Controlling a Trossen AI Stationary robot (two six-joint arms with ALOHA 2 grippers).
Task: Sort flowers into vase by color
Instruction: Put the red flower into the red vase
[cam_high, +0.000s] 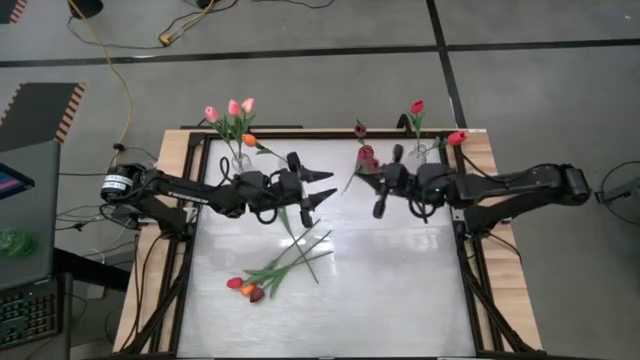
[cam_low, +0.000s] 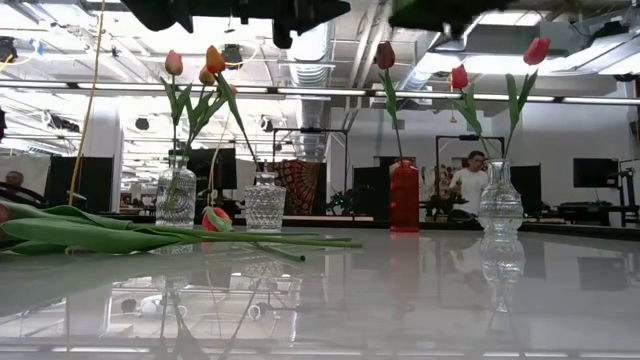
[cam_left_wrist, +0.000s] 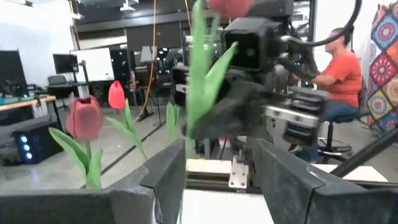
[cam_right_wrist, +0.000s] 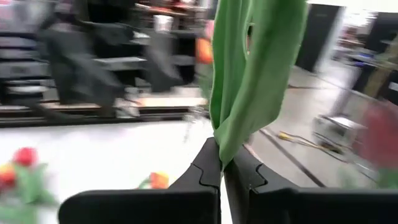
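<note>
A flower (cam_right_wrist: 249, 74) is being clamped by its green stem and leaf between the closed fingers (cam_right_wrist: 205, 168) of the right gripper (cam_high: 383, 190), above the far middle of the worktop (cam_high: 400, 300); its red head (cam_high: 366, 155) is being shown just past the fingertips in the high view. The left gripper (cam_high: 318, 188) is being held just across from it, its fingers (cam_left_wrist: 168, 174) standing apart with nothing between them.

A small bundle of loose flowers (cam_high: 275, 270) is lying on the worktop nearer the front, the stems crossing and the red and orange heads (cam_high: 246, 289) pointing toward the front left. The right half and front of the worktop are being left open around them, and the two grippers are being kept near each other but apart.

Along the far edge, four vases are standing in the low view. The clear vase at the far left (cam_low: 176, 196) is holding pink tulips (cam_low: 208, 60); the cut-glass vase beside it (cam_low: 265, 201) is holding an orange tulip. The red vase (cam_low: 404, 195) is holding a dark maroon tulip (cam_low: 385, 55), and the clear vase at the right (cam_low: 500, 200) is holding two red tulips (cam_low: 537, 50).

A person (cam_low: 468, 180) is being seen seated in the room behind.
</note>
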